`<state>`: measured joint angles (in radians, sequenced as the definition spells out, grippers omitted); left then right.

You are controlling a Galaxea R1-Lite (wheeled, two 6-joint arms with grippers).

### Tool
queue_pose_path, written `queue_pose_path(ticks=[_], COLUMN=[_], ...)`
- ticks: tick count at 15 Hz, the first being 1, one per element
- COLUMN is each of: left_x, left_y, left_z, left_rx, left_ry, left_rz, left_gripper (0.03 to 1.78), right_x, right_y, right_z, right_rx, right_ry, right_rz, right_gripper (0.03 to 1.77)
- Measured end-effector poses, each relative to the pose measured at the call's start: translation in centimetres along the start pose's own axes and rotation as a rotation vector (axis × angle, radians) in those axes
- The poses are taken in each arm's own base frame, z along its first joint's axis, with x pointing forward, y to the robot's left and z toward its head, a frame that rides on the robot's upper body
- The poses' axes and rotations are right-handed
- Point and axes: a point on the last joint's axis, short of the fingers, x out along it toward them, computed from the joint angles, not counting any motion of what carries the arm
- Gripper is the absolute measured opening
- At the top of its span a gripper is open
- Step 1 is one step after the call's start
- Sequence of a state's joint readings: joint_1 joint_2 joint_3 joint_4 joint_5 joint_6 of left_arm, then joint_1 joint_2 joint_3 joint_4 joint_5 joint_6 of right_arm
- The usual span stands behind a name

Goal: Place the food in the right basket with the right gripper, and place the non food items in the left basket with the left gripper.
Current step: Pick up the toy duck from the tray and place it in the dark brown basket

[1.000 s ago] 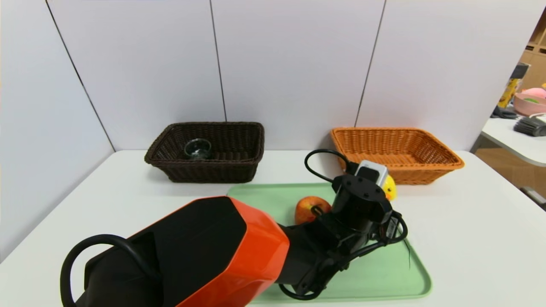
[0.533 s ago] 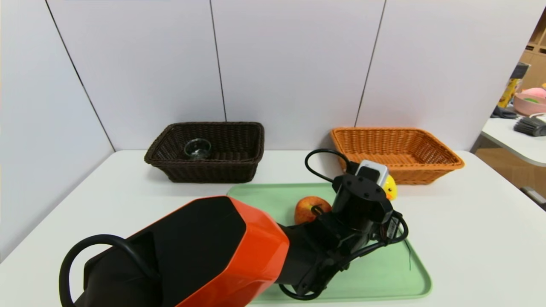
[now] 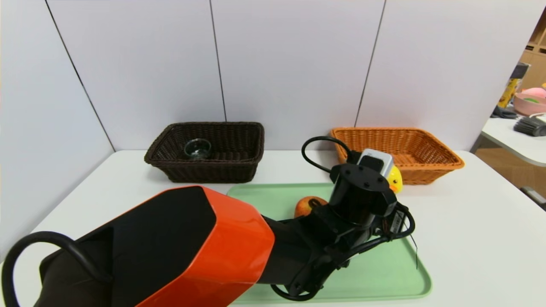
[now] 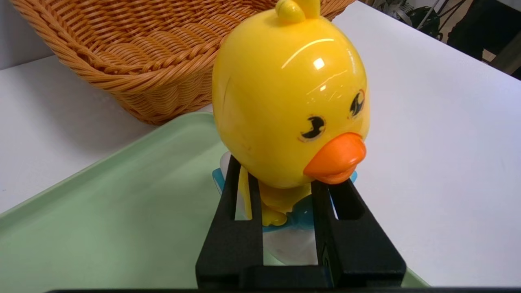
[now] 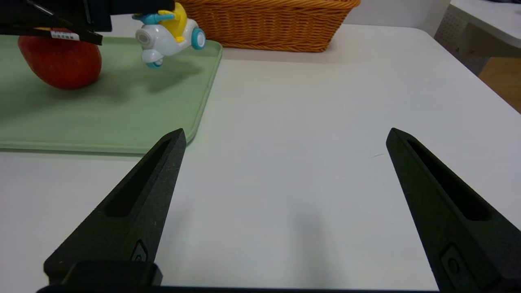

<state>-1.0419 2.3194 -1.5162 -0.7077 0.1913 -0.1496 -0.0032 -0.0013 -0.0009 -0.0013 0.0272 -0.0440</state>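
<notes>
The left hand grips the duck toy just under its head, holding it clear of the green tray, near the orange wicker basket. Its goal, the dark brown wicker basket, lies well over to the robot's left, beyond the apple, so the carry should run leftward. The right hand waits wide open over the bench.

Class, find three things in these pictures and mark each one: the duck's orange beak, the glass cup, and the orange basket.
Duck's orange beak [image 4: 338,156]: left wrist view, on its upper surface.
Glass cup [image 3: 198,148]: head view, on its bowl.
Orange basket [image 5: 276,26]: right wrist view, on its woven side wall.
</notes>
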Motion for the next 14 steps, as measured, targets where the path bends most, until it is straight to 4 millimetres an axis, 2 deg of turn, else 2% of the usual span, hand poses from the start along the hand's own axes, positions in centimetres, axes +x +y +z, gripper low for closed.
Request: queue_pose_path(ticks=[4,6,10,14], left_x=[-2.3,-3.6,-6.0,-7.7], left_y=[-0.3,0.4,5.0,11.0], left_z=[3.3,5.3,9.2,11.0], left_rx=[0.028,0.037,0.077,0.075], left_ry=[-0.016,-0.004,-0.021,-0.050], left_rz=[-0.008,0.009,0.118,0.268], left_gripper=[0.36,0.36,0.36,0.36], right_x=[0.0,0.0,0.0,0.0], right_y=[0.0,0.0,0.0,0.0], right_z=[0.0,0.0,0.0,0.0], right_rx=[0.000,0.000,0.000,0.000], right_ry=[0.000,0.000,0.000,0.000], right_rz=[0.000,0.000,0.000,0.000], right_gripper=[1.70,1.70,1.70,1.70])
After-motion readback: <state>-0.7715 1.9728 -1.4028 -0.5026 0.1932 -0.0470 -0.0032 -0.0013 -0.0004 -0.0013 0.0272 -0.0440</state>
